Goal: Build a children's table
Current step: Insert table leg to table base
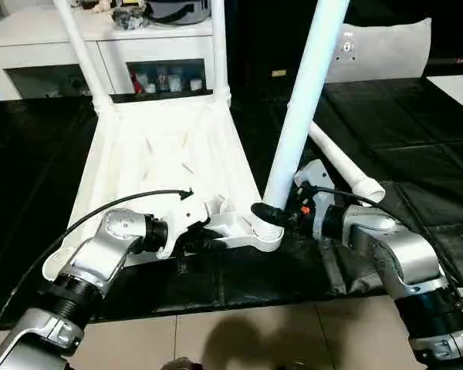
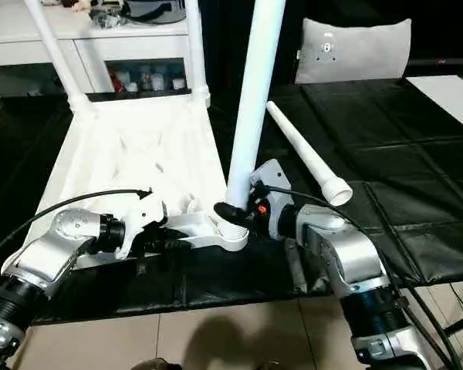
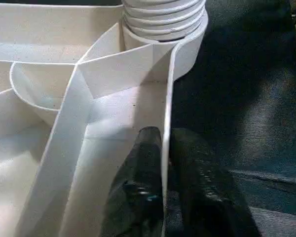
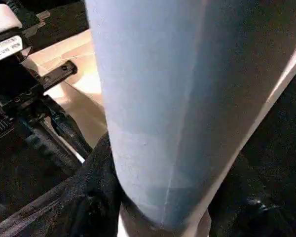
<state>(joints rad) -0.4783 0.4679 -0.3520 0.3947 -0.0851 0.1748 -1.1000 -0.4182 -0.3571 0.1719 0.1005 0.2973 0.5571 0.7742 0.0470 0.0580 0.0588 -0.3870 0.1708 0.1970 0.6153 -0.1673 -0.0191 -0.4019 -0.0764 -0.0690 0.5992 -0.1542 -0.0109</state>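
Note:
The white table top (image 1: pixel 162 154) lies upside down on the black surface, ribs up, with two legs (image 1: pixel 81 50) standing in its far corner sockets. A third leg (image 1: pixel 302 100) stands upright in the near right socket (image 1: pixel 266 233), its threaded end (image 3: pixel 163 17) seated there. My right gripper (image 1: pixel 272 213) is shut on this leg just above the socket. My left gripper (image 1: pixel 204 243) is shut on the top's near rim wall (image 3: pixel 166 123), one finger (image 3: pixel 138 192) inside it and one outside. A fourth leg (image 1: pixel 343 164) lies loose to the right.
A white cabinet (image 1: pixel 46 46) with glass doors stands behind the work surface, clutter on top. A white cushion-like object (image 1: pixel 386 48) sits at the back right. The black cover's front edge (image 1: pixel 239 304) runs just before my grippers, with tiled floor below.

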